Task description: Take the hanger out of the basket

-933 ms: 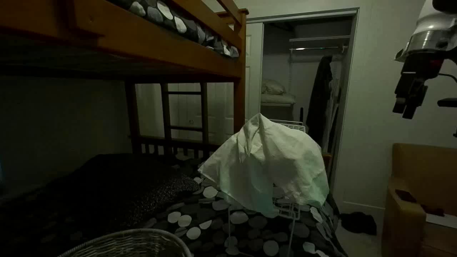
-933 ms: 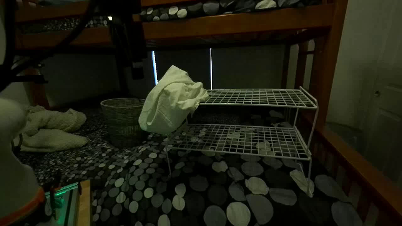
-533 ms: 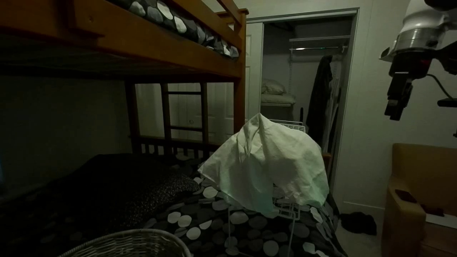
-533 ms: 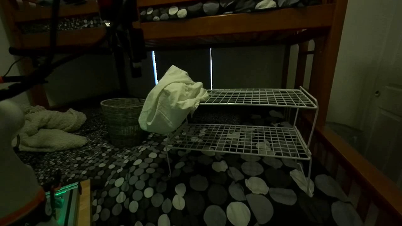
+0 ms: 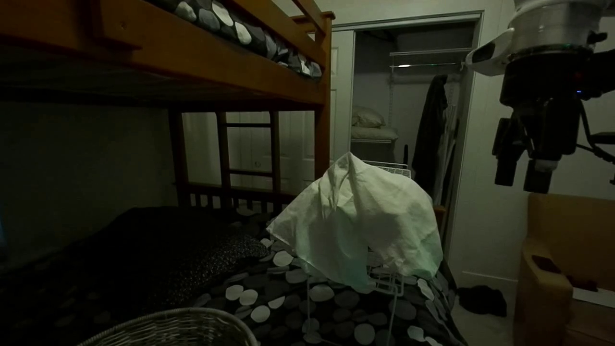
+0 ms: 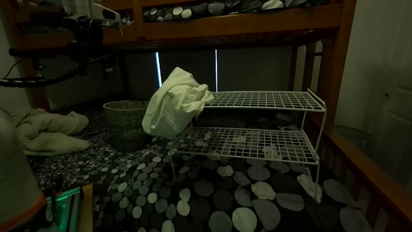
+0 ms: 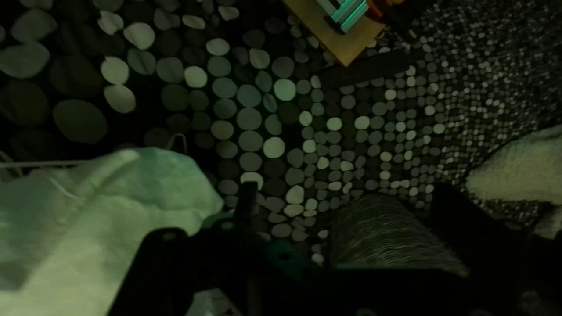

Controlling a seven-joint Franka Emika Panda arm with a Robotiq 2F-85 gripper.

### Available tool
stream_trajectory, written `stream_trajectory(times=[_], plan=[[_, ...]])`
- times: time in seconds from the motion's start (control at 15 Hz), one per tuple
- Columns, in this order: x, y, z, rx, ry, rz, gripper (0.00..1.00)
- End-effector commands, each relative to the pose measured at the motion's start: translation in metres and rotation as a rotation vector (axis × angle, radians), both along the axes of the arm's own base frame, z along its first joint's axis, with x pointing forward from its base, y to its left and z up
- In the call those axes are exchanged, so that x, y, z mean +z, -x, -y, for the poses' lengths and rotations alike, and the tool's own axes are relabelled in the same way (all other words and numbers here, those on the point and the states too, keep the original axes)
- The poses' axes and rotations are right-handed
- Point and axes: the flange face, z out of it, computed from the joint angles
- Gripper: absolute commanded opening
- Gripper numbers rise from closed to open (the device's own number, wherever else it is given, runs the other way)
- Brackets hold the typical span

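The wicker basket [image 6: 125, 127] stands on the bed in an exterior view, and its rim and inner wall [image 5: 182, 324] show at the bottom edge in an exterior view. Its outer side also shows in the wrist view [image 7: 386, 237]. No hanger can be made out; the inside of the basket is mostly hidden. My gripper [image 5: 522, 180] hangs in the air, well above the bed and pointing down. In the wrist view its two dark fingers [image 7: 347, 191] are wide apart with nothing between them; the basket lies beyond, lower down.
A white cloth [image 6: 175, 106] drapes over the near end of a white two-tier wire rack [image 6: 264, 100], beside the basket. A cream blanket [image 6: 54, 132] lies on the basket's other side. The wooden upper bunk [image 6: 241, 27] overhangs the bed.
My gripper has moved left and appears lower and larger in an exterior view. The wrist has turned, so both fingers now show apart. Basket, cloth and rack have not moved.
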Motion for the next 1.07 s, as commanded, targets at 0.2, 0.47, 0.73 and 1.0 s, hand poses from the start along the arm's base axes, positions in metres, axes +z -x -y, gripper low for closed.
stream_trajectory(times=[0.2, 0.47, 0.73, 1.0], plan=[[-0.002, 0.027, -0.042, 0.13, 0.008, 0.027, 1.0], [-0.035, 0.0, -0.087, 0.12, -0.171, 0.018, 1.0], [-0.07, -0.038, -0.156, 0.11, -0.359, 0.041, 1.0], [-0.106, -0.03, -0.238, 0.187, -0.453, 0.037, 1.0]])
